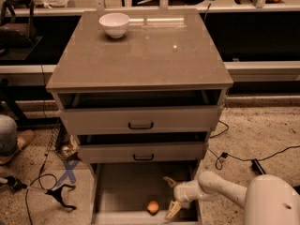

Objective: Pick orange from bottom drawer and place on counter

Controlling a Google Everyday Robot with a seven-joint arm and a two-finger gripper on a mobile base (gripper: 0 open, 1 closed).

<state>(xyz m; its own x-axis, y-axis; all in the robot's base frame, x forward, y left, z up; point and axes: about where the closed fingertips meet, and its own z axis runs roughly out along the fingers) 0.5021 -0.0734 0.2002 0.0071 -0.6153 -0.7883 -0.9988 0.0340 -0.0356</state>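
Note:
The orange (153,207) lies on the floor of the open bottom drawer (122,186), near its front edge. My gripper (169,196) is inside the drawer, just right of the orange and not touching it. Its two pale fingers are spread apart, one up at the back and one down at the front, with nothing between them. The white arm (220,187) reaches in from the lower right. The counter (140,55) is the glossy grey-brown top of the cabinet.
A white bowl (114,24) stands at the back left of the counter. The two upper drawers (140,121) are slightly pulled out. Cables and a blue cross mark (68,172) lie on the floor to the left, more cables (234,156) to the right.

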